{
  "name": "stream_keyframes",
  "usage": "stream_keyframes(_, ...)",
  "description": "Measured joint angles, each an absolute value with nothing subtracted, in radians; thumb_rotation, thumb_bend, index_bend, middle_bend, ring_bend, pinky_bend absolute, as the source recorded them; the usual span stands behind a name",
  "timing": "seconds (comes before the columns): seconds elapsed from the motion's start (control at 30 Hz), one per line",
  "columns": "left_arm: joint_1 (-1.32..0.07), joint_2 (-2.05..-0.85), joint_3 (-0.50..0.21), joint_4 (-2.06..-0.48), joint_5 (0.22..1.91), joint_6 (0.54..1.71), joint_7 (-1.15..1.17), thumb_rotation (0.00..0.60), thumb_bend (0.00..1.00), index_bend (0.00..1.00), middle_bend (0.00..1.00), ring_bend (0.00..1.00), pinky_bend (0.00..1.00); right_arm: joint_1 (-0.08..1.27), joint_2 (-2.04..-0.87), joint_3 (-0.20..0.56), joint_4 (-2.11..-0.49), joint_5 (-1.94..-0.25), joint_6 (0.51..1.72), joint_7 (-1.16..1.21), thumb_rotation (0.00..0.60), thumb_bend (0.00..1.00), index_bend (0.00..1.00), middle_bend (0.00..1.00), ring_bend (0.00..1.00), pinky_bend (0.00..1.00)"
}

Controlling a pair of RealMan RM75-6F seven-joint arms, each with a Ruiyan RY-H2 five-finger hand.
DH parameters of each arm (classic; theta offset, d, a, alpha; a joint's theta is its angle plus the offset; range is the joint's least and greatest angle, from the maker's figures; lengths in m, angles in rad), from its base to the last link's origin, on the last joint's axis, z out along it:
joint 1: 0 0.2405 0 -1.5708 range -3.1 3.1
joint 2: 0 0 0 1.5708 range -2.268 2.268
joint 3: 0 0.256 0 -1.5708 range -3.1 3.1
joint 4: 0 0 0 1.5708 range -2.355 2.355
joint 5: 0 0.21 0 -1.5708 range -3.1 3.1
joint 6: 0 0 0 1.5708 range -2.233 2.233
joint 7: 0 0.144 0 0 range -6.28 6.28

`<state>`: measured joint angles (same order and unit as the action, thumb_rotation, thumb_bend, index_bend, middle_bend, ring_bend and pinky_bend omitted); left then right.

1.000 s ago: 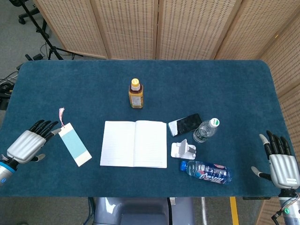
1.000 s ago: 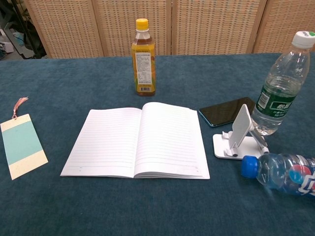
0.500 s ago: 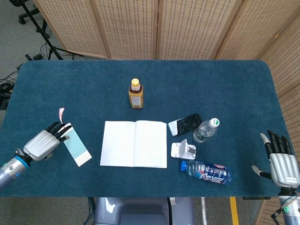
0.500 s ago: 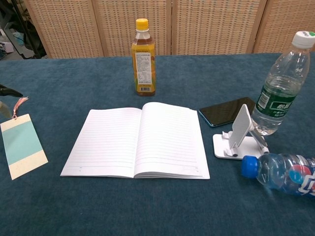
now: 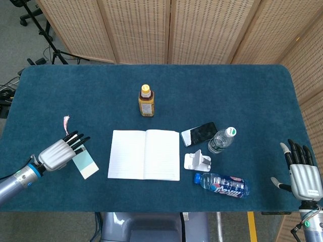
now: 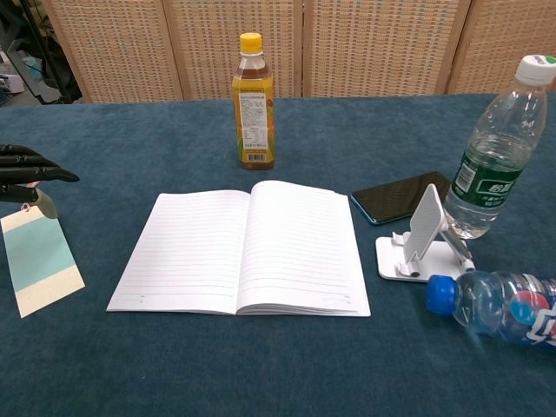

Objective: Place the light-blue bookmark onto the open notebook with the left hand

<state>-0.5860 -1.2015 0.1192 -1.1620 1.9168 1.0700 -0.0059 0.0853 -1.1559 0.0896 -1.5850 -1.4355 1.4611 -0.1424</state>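
Note:
The light-blue bookmark (image 5: 85, 164) (image 6: 36, 254) with a cream border lies flat on the blue table, left of the open notebook (image 5: 144, 155) (image 6: 245, 249). Its pink tassel (image 5: 65, 121) points away from me. My left hand (image 5: 62, 151) (image 6: 24, 175) hovers over the bookmark's far end, fingers stretched out and apart, holding nothing. Whether it touches the card cannot be told. My right hand (image 5: 302, 172) hovers over the table's near right corner, fingers spread and empty.
A yellow-capped tea bottle (image 5: 146, 101) (image 6: 252, 102) stands behind the notebook. To its right are a dark phone (image 5: 201, 132), a white phone stand (image 5: 197, 161), an upright water bottle (image 5: 221, 140) and a lying blue-capped bottle (image 5: 221, 184). Wicker screens stand behind the table.
My left hand has moved rightward from beside the bookmark to over its far end, covering that end. The right hand and the bookmark have stayed put.

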Motion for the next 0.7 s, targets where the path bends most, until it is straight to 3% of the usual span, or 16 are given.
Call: stream_keyframes(0.7, -0.61, -1.294, 0.169, -1.048, 1.933, 1.103, -0.018, 0.6, 0.17, 0.29, 0.0, 0.0, 0.09, 0.09, -1.163, 0.089, -1.582, -1.427, 1.451, -0.155, 0.6, 0.0, 0.0, 0.0, 0.0, 0.0)
